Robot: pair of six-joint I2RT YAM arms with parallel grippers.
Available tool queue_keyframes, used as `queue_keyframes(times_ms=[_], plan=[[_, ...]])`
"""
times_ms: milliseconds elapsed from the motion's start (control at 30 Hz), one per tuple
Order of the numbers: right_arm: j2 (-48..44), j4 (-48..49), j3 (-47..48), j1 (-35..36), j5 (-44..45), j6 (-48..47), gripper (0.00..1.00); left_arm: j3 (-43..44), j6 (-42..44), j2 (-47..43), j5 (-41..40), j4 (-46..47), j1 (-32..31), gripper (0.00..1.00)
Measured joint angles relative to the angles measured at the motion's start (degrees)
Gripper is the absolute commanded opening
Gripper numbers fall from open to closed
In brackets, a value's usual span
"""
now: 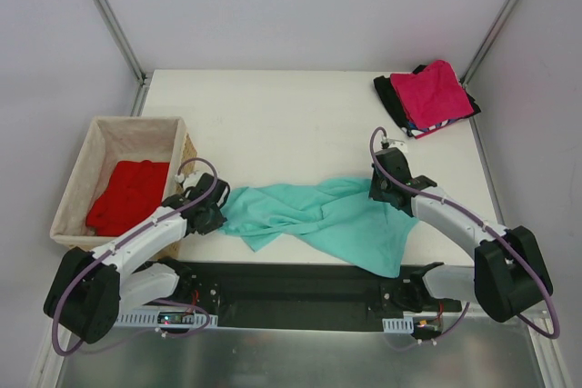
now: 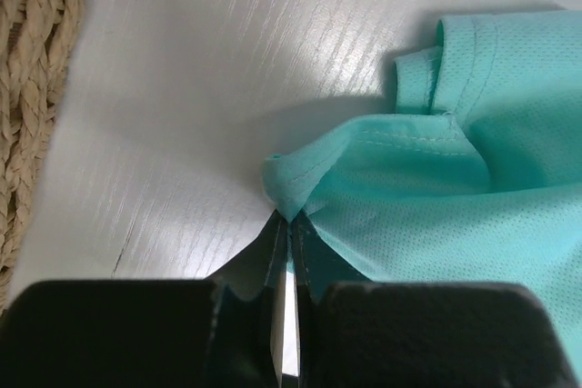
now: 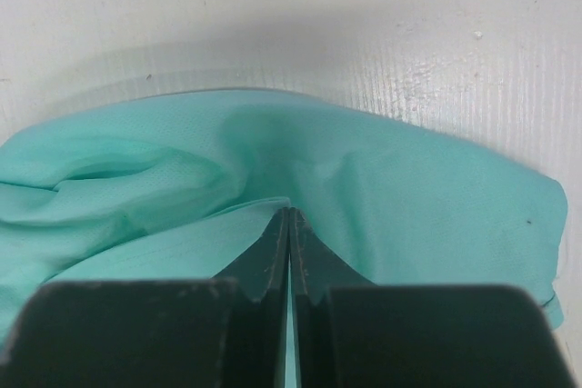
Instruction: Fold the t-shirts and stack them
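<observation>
Left fingers [image 2: 265, 261] and right fingers [image 3: 271, 256] both clamp the teal t-shirt [image 1: 327, 215], crumpled along the near edge of the surface [image 1: 273, 106]. Likely step: spreading it flat. Next: pull apart evenly.

The teal-green t-shirt [image 1: 318, 215] is one plain colour, with a fine mesh texture and matching stitching in the left wrist view. The table [image 1: 291, 115] is white with faint grain lines. At the far right, the magenta-pink t-shirt [image 1: 438, 90] tops a black t-shirt [image 1: 389, 97] and a striped t-shirt [image 1: 426, 130], whose stripe colours are too small to tell. The bright red t-shirt [image 1: 127, 195] lies in a tan wicker basket [image 1: 136, 121] with cream lining [image 1: 118, 144]. The left gripper [image 2: 289, 224] and right gripper [image 3: 289, 220] are black.
</observation>
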Motion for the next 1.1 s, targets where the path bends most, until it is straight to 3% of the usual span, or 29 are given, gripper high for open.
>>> queue_keyframes(times_ms=[333, 700, 1100], plan=[[-7.67, -6.60, 3.23, 1.79, 2.84, -1.42, 0.01, 7.67, 4.17, -6.45, -2.19, -6.25, 0.00, 0.00], [-21.20, -14.80, 24.59, 5.40, 7.91, -8.35, 0.01, 32.87, 14.08, -10.88, -8.76, -14.73, 0.00, 0.00], [-21.62, -14.49, 45.33, 6.86, 7.39, -23.37, 0.01, 52.59, 28.52, -12.24, -12.24, -13.46, 0.00, 0.00]])
